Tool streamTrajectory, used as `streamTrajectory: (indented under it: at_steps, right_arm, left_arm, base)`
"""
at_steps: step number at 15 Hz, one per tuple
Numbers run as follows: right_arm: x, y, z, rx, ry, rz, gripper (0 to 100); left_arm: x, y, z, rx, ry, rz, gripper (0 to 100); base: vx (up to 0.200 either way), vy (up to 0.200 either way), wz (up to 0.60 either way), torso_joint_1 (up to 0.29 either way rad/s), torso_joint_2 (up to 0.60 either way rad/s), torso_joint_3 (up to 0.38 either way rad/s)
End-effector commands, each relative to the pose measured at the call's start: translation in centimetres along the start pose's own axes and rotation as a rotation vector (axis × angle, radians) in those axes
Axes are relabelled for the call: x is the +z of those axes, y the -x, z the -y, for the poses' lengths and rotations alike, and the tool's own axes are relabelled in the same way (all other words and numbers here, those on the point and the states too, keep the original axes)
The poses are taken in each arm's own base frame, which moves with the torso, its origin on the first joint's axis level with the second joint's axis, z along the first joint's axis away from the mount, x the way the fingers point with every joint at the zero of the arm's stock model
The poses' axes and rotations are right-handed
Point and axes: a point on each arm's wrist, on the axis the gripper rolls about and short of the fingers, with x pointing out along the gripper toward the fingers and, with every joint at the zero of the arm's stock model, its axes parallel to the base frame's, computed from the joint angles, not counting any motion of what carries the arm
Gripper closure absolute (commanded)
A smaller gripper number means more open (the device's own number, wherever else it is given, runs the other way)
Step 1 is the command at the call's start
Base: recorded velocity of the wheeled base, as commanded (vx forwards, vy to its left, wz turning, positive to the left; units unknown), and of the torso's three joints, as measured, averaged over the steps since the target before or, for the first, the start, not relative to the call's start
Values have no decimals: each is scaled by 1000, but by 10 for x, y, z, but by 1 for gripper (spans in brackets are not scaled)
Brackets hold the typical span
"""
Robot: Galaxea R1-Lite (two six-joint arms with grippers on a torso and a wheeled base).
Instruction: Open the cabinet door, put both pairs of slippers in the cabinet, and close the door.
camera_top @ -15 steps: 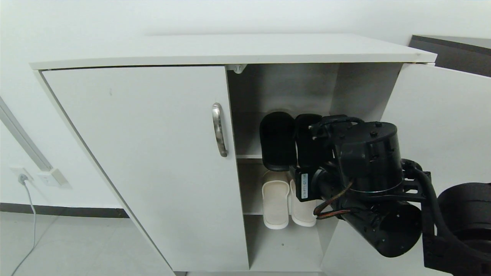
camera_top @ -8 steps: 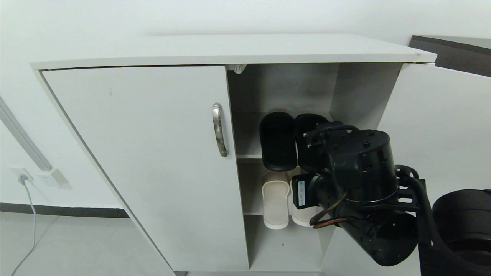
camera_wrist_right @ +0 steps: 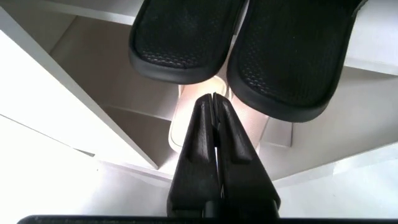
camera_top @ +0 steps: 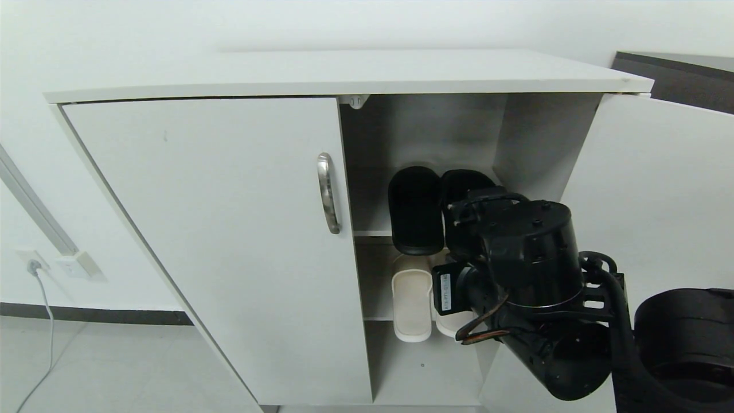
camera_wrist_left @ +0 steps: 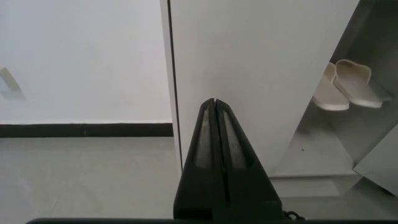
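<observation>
The white cabinet [camera_top: 344, 71] has its right door [camera_top: 659, 189] swung open and its left door [camera_top: 218, 229] closed. A pair of black slippers [camera_top: 416, 209] lies on the upper shelf, heels jutting over the shelf edge. A pair of white slippers [camera_top: 412, 298] sits on the shelf below. My right arm's wrist [camera_top: 522, 258] hangs in front of the open compartment, covering part of both pairs. My right gripper [camera_wrist_right: 214, 97] is shut and holds nothing, just below the black slippers' [camera_wrist_right: 180, 37] heels. My left gripper [camera_wrist_left: 214, 101] is shut, low before the closed door, with the white slippers [camera_wrist_left: 348, 84] off to one side.
The closed door carries a metal handle [camera_top: 327, 193] at its inner edge. The cabinet's bottom compartment [camera_top: 424, 367] is bare. A wall socket with a plugged cable [camera_top: 34, 267] sits low on the left wall, above grey floor.
My right arm has drawn back and down from the black slippers, leaving more of the right one uncovered. Both pairs stay on their shelves.
</observation>
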Motion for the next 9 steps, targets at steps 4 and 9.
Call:
streamTrajectory:
  at_steps: [4,9]
  right_arm:
    - [-5,-1,0,-2,14,-13,100]
    - [-6,-1,3,-8,19,-16,100]
  left_arm:
    - [0,0,0,1,1,-1,100]
    - [0,0,0,1,1,-1,100]
  base:
    - [-200,0,0,2,4,6]
    - [-200,0,0,1,2,0]
